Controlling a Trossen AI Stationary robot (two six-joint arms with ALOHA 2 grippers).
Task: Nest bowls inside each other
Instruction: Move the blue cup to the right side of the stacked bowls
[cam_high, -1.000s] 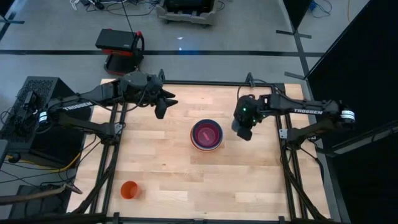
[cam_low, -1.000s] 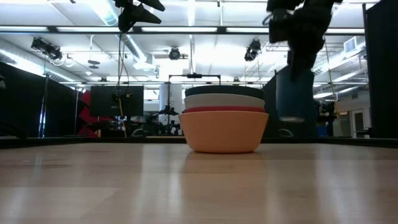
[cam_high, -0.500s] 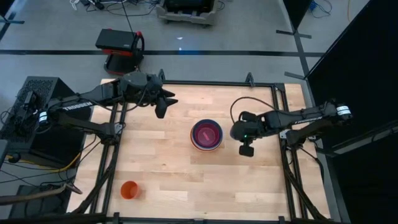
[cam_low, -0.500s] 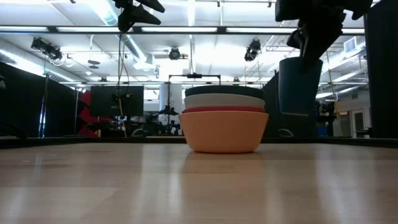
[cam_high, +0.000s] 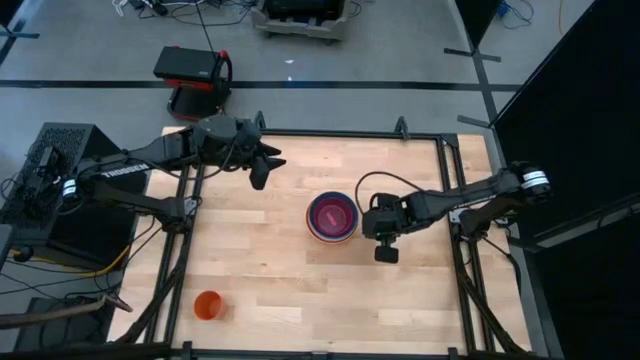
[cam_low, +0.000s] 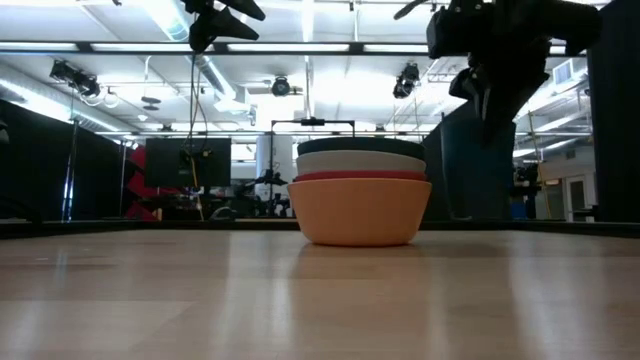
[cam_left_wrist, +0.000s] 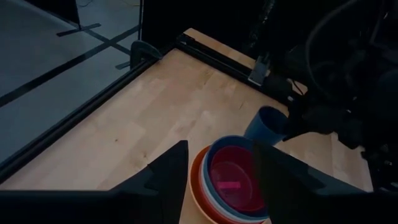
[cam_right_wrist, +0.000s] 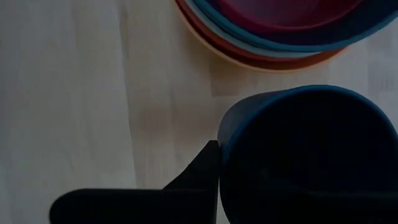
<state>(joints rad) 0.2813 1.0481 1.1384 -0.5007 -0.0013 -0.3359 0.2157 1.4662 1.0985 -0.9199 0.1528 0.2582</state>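
Pale wooden planks make up the table, on which a small orange cup is seen standing alone near the front left corner, well apart from everything else. Above the back left part of the table the left gripper is held in the air, its fingers partly parted and nothing gripped between them; in the low view it is seen high above the surface. Near the middle of the table, the bowls are found nested in one stack: from the low view the yellow-orange bowl is seen at the bottom resting on the wood, with a red-orange rim just above it, then the white bowl and a dark rim on top. From the left wrist view the magenta-pink bowl is shown lying innermost, ringed by a blue-teal rim. Just to the right of the stack, the right gripper is lowered beside the bowls, closed on the wall of a dark-blue cup, which is held close to the stack's rim; contact between cup and bowls cannot be told.
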